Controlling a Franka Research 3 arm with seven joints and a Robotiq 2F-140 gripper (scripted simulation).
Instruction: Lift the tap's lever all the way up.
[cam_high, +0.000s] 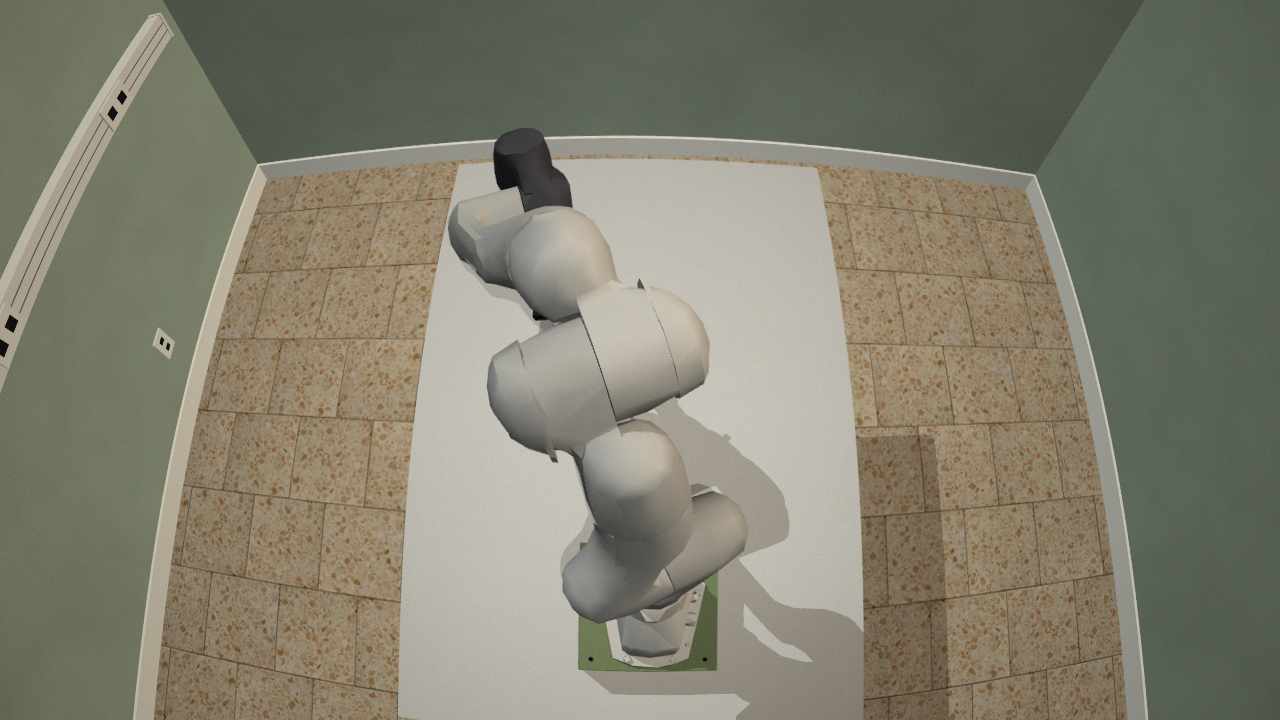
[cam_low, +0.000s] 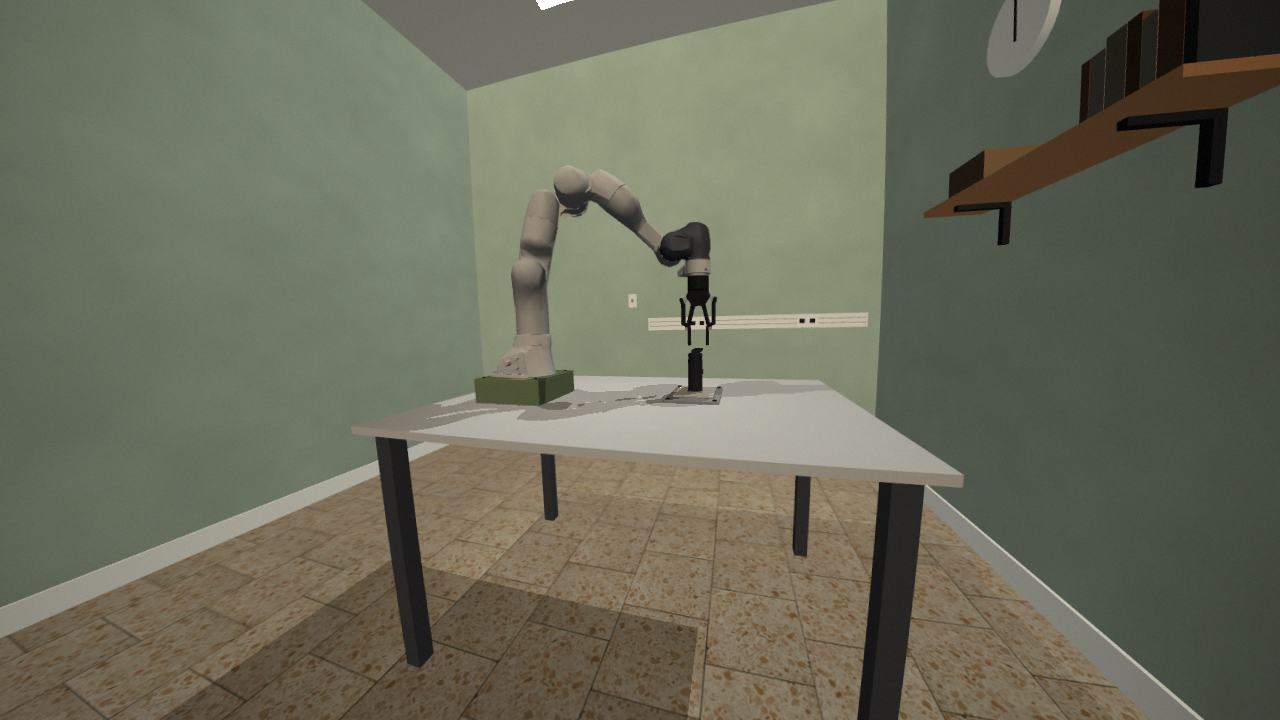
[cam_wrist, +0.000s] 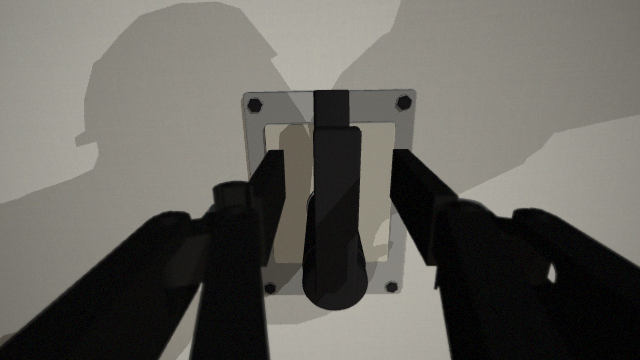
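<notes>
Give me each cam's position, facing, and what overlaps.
Top: overhead, looking straight down at the table; shows the arm and its green base, which hide the tap.
Exterior: standing off the table's side, looking level across it; shows the whole arm, with the gripper open above the tap.
Wrist: on the gripper, looking down at the tap's lever and plate; shows both fingers.
Shared: exterior and wrist both show tap and gripper.
</notes>
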